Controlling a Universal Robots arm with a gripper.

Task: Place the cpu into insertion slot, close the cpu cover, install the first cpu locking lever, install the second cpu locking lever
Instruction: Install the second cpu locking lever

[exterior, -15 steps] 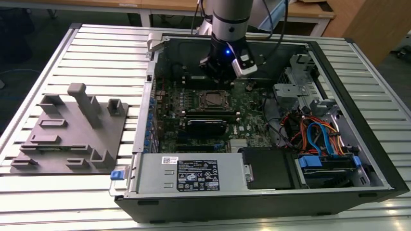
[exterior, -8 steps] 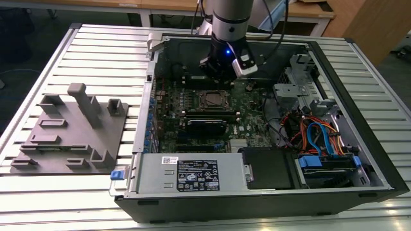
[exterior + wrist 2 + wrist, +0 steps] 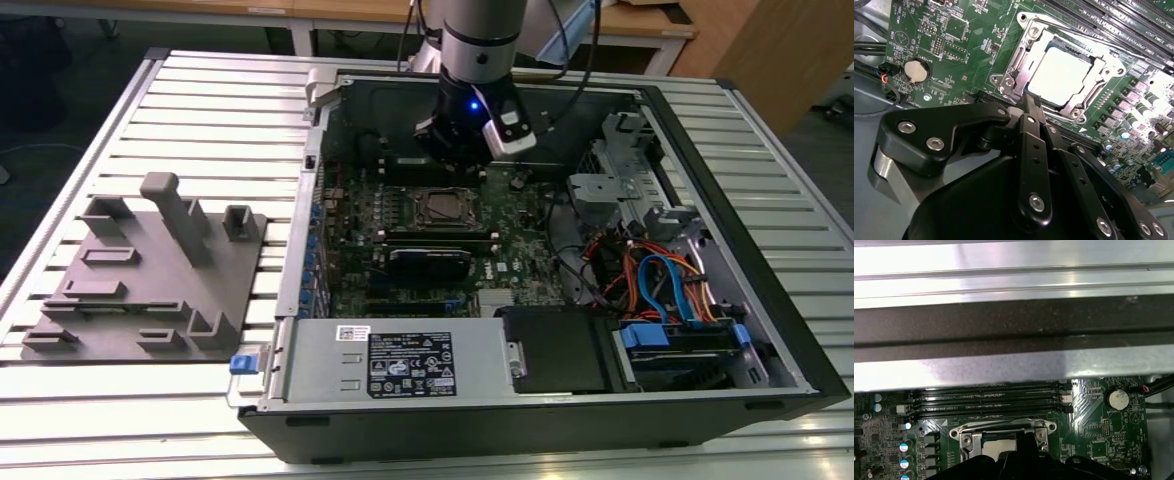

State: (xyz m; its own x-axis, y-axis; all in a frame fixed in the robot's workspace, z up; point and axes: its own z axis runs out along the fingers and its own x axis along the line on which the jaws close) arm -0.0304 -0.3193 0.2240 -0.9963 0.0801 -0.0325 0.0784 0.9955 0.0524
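Cpu: small flat square chip with pale silver-grey top (image 3: 1060,75), seated in the square silver-rimmed insertion slot (image 3: 1019,52) on the green circuit board (image 3: 961,35)
Cpu cover: thin dark-silver frame plate (image 3: 1099,85), lying down around the chip
Pincer: black pincer (image 3: 1030,102), fingers pressed together, empty, at the cover's 7 o'clock edge
Round silver coin cell (image 3: 917,70): at the slot's 9 o'clock

the arm (image 3: 475,45) is a silver-grey tube with a dark band, black cables trailing off it and a little blue light glowing on the black wrist block, while the gripper (image 3: 1031,102) is matte black linkage bars studded with shiny round screws.
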